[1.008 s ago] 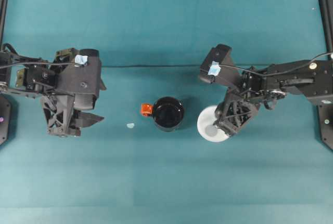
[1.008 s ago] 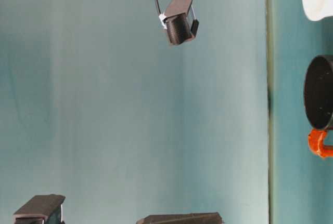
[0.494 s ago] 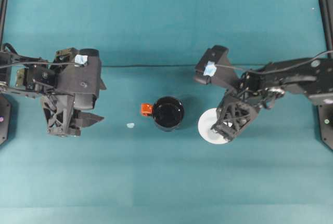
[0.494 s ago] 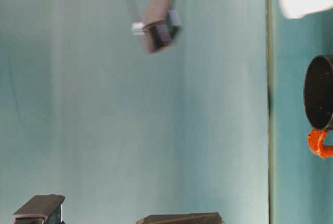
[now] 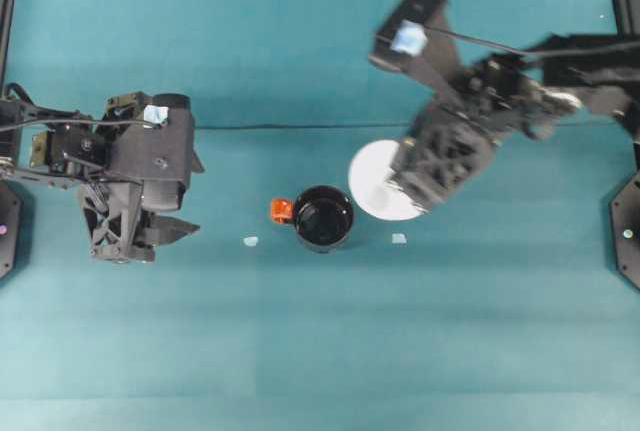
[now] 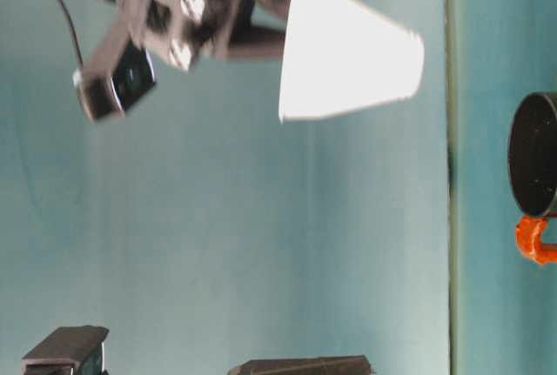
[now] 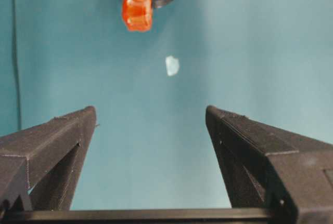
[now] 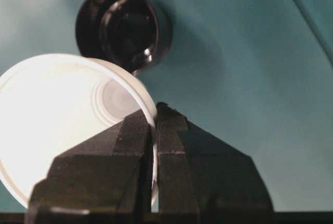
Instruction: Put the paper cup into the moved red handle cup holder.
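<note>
The white paper cup [image 5: 372, 177] hangs in the air, just right of and behind the red handle cup holder [image 5: 323, 219]. My right gripper [image 5: 392, 189] is shut on the cup's rim. In the right wrist view the fingers [image 8: 135, 146] pinch the cup's [image 8: 57, 115] wall, with the black holder [image 8: 125, 26] below and beyond it. The table-level view shows the cup [image 6: 348, 62] lifted well off the table and tilted, the holder [image 6: 533, 153] standing with its orange-red handle [image 6: 533, 240]. My left gripper [image 7: 151, 130] is open and holds nothing, a way off from the handle [image 7: 137, 10].
Two small pale scraps lie on the teal cloth, one left of the holder [image 5: 250, 241], one right of it [image 5: 398, 239]. A dark seam [image 5: 280, 128] crosses the table behind the holder. The left arm [image 5: 130, 176] sits at the left side.
My right gripper has lifted the paper cup off the table and carried it up and left toward the holder. A scrap now shows where the cup stood. The left arm has not moved.
</note>
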Tool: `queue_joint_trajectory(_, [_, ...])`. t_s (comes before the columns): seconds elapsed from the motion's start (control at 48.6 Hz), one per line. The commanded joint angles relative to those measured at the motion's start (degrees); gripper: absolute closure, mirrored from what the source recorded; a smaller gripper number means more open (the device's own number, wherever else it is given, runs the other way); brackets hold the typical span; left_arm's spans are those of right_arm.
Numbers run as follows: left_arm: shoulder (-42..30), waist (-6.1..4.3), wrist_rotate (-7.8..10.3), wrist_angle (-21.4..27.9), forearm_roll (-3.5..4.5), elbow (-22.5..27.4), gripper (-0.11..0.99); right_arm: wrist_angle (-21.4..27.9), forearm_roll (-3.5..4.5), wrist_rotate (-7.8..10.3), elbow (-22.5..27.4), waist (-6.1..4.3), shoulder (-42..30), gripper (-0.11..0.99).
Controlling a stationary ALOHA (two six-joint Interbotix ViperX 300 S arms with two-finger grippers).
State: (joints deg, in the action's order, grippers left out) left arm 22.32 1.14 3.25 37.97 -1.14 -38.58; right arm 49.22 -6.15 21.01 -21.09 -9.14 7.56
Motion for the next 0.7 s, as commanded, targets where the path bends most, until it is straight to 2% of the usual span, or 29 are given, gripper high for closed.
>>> queue_joint_trajectory(0.0, [0.8, -0.09, 0.0, -0.4, -0.09, 0.6, -0.05, 0.3, 0.09, -1.85, 4.0, 0.35, -2.5, 0.99])
queue_joint_trajectory(0.185, [0.8, -0.09, -0.09, -0.4, -0.09, 0.6, -0.05, 0.6, 0.09, -4.75, 8.2, 1.49, -8.9, 0.99])
queue_joint_trajectory(0.308, [0.8, -0.09, -0.09, -0.4, -0.09, 0.6, -0.05, 0.3, 0.18, -5.45, 8.8, 2.2, -11.7, 0.99])
queue_joint_trajectory(0.411, [0.8, -0.09, -0.09, -0.4, -0.18, 0.6, -0.05, -0.3, 0.35, -5.62, 8.6, 2.37, -13.4, 0.99])
queue_joint_trajectory(0.473, [0.7, -0.09, -0.09, -0.4, -0.09, 0.5, -0.05, -1.0, 0.88, -5.62, 8.3, 2.46, -14.2, 0.99])
queue_joint_trajectory(0.535, [0.8, -0.09, -0.09, -0.4, -0.09, 0.5, -0.05, -2.5, 1.85, -5.54, 7.6, 2.55, -15.2, 0.99])
queue_joint_trajectory(0.576, [0.8, -0.09, -0.09, -0.4, -0.09, 0.6, -0.05, -3.8, 2.2, -5.54, 7.3, 2.55, -15.6, 0.99])
queue_joint_trajectory(0.679, [0.8, -0.09, -0.09, -0.4, -0.09, 0.6, -0.05, -5.4, 2.55, -5.54, 6.9, 2.55, -16.7, 0.99])
